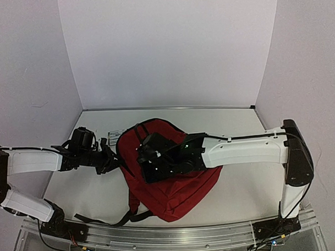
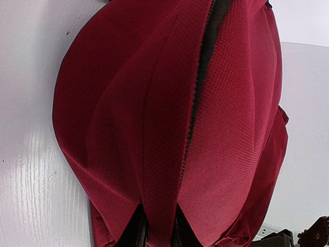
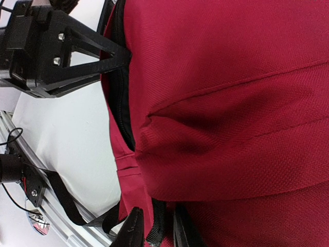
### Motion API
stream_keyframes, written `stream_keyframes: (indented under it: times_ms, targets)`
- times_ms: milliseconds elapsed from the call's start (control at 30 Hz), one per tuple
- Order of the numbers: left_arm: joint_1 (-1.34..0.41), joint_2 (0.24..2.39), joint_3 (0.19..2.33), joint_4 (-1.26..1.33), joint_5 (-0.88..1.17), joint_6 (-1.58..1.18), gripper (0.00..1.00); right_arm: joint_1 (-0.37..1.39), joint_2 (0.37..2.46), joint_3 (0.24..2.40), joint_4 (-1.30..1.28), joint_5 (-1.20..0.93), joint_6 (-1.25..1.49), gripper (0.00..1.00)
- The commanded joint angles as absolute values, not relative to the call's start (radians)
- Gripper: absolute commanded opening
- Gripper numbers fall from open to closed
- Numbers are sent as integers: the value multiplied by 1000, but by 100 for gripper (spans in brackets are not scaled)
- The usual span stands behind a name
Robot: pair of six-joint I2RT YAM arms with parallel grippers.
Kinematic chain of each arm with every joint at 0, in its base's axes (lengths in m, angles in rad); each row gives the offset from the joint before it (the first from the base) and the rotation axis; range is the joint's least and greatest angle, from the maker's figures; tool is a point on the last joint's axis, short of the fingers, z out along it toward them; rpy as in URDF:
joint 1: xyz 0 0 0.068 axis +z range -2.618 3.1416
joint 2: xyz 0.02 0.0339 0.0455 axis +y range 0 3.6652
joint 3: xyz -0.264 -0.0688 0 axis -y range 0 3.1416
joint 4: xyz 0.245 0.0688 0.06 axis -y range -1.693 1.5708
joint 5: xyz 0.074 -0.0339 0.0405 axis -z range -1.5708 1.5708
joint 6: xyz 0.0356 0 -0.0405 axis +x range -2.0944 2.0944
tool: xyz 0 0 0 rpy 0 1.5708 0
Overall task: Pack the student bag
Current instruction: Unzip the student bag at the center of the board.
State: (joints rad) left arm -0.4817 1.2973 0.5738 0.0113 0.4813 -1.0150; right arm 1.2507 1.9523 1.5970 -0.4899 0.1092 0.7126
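The student bag [image 1: 184,199] lies on the worktop [image 1: 241,189]. Left pincer [image 2: 159,232] nips a fabric fold at its 9 o'clock edge; right pincer [image 3: 156,230] grips fabric towards 10 o'clock.

A robotics lab test cell: plain white panels [image 1: 170,48] close in a white table [image 1: 241,183] at nine, twelve and three o'clock, and a left arm [image 1: 31,161] and right arm [image 1: 245,150] stand bolted to an aluminium rail [image 1: 177,235] at six o'clock, a student bag [image 1: 181,199] between them.
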Motion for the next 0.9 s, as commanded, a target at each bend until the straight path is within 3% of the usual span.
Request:
stream_keyframes:
  times_ms: [0,133,533,867]
  targets:
    - [-485,1306,572,56,490,-1012,8,1250,1966,1636,-513,175,720,14]
    - [-485,1314,586,6,457,-1007,0,1250,1952,1638,-517,192,722,0]
    - [-484,1253,640,-177,323,-921,0,1225,1837,1630,-624,303,674,0]
    - [-483,1197,617,-239,258,-891,0,1050,1772,1549,-661,301,576,0]
